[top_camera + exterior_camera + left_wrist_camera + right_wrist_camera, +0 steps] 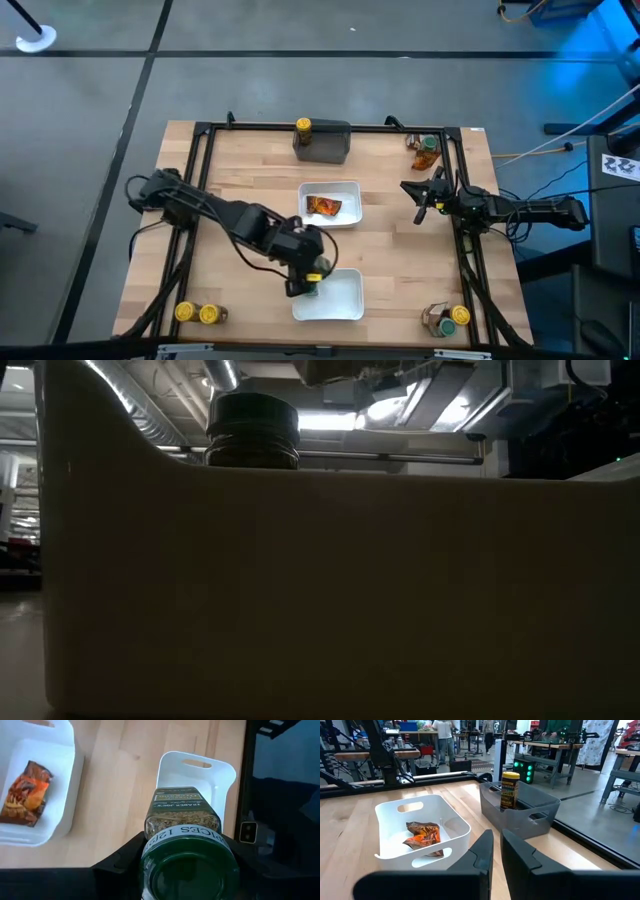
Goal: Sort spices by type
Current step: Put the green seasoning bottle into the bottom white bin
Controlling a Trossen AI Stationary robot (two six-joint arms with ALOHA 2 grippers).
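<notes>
The left gripper [305, 280] holds a green-lidded spice jar [184, 827] — its fingers press on both sides of the jar just below the green lid [187, 872], and the jar hangs roughly upright between them, with the lid facing up. Just ahead of this gripper is a white tray [200, 777], at the table's near edge in the high view, and the jar's bottom points down toward it. To the side of the left gripper, a little farther off, a second white tray [331, 203] holds an orange-brown sachet [323, 206].

The right gripper [421, 202] hovers over the bare wood at the right side of the table, with its fingers [482, 852] pressed almost together and nothing between them. In front of it, in the right wrist view, the second tray with the sachet is near, and beyond it a dark grey bin [522, 810] carries one yellow-lidded jar [510, 790] standing upright.

Other jars stand well apart from both grippers, at the table's corners — two yellow-lidded jars [196, 313] at one near corner, two more jars [446, 318] at the other near corner, and jars [427, 150] at the far right corner.
</notes>
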